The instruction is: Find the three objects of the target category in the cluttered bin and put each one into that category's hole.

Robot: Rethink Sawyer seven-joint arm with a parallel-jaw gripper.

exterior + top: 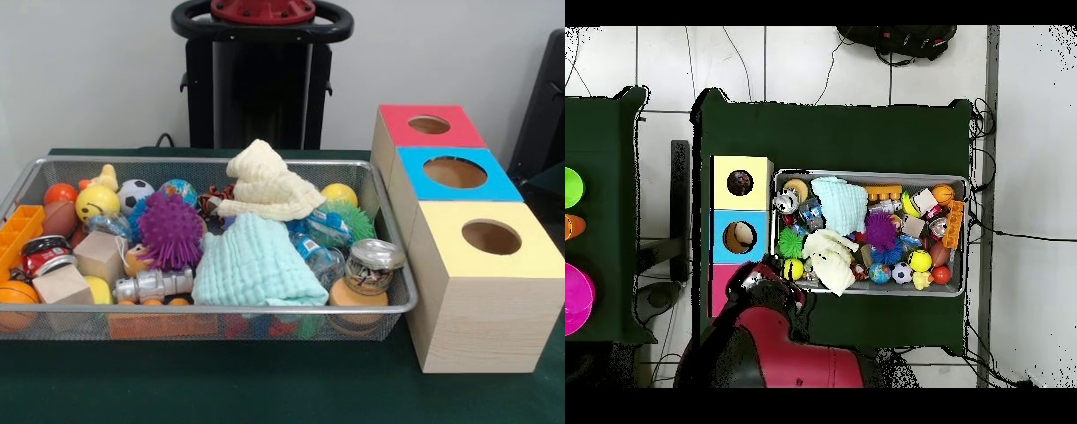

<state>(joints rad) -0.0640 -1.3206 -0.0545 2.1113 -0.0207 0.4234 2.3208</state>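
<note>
Clutter fills the wire-mesh bin (395,305) on the green surface (221,389): a purple spiky ball (169,230) at its centre, a cream cloth (269,190) at 1 o'clock from it and a mint cloth (256,265) at 4 o'clock. Red-topped box (430,125), blue-topped box (455,172) and yellow-topped box (490,238), each holed, stand at the bin's 3 o'clock. Whether the claw is spread or pressed together, I cannot tell.

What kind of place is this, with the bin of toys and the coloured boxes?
Probably a robotics lab: a wire bin of mixed toys and three sorting boxes sit on a green-covered table, with cables trailing across a tiled floor.
</note>
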